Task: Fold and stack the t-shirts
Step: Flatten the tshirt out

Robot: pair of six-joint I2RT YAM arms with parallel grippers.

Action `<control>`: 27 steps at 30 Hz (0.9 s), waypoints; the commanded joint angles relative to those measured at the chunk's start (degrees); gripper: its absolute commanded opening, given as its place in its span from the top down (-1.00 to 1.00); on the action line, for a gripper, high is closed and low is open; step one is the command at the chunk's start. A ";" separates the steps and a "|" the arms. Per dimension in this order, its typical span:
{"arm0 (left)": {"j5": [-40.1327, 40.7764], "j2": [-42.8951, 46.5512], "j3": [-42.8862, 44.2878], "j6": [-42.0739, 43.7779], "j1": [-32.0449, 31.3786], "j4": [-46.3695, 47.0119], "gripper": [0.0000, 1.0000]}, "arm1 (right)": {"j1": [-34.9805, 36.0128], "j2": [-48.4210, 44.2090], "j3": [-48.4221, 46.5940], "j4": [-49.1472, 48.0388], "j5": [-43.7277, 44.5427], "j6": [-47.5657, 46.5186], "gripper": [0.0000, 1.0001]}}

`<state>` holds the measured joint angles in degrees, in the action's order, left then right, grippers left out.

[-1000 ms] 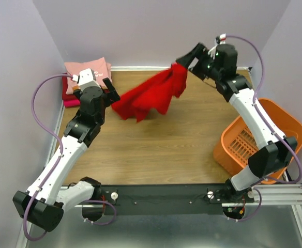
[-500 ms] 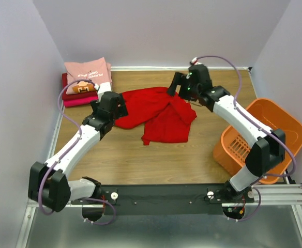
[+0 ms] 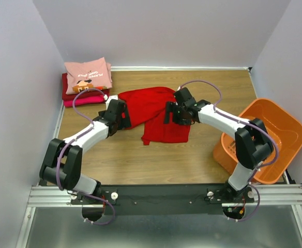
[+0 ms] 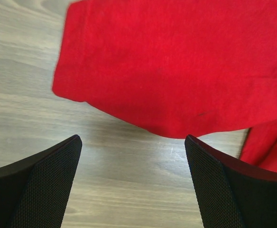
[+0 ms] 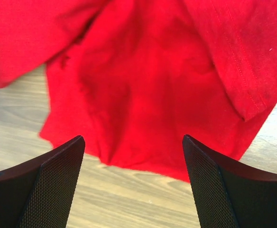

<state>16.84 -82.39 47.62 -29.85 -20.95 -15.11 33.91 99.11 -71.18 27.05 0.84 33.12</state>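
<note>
A plain bright red t-shirt (image 3: 153, 103) lies crumpled and partly doubled over on the wooden table (image 3: 140, 160). My left gripper (image 3: 125, 118) is open at the shirt's left edge. In the left wrist view its fingers (image 4: 48, 185) stand wide over bare wood, with the red cloth (image 4: 176, 71) just beyond the tips. My right gripper (image 3: 169, 113) is open over the shirt's right part, and the red cloth (image 5: 148, 71) shows between its tips, not pinched. At the back left, a folded pink printed t-shirt (image 3: 89, 72) tops a stack of dark red (image 3: 67, 90) and magenta (image 3: 81, 102) ones.
An orange plastic basket (image 3: 283, 126) stands tilted at the table's right edge, next to the right arm. Walls close off the back and both sides. A black rail (image 3: 161, 194) with both arm bases runs along the near edge.
The red t-shirt hung in the air between the raised arms a second ago. Now it lies on the table. Both arms have dropped low and moved in toward it, with nothing in their jaws.
</note>
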 commanded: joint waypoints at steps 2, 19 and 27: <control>-3.66 -4.00 -0.42 0.58 0.47 5.09 -0.89 | 0.28 5.47 0.95 1.16 0.48 0.19 -0.76; -4.36 -14.11 3.88 3.30 0.56 11.51 0.04 | 1.60 14.62 -1.15 9.33 10.32 1.41 0.79; -2.70 -14.21 9.94 7.87 0.65 9.67 1.00 | 1.51 13.48 -7.74 16.27 15.85 0.28 0.99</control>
<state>13.02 -97.34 53.91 -24.97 -20.69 -5.54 35.31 111.50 -76.75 36.21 10.81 33.95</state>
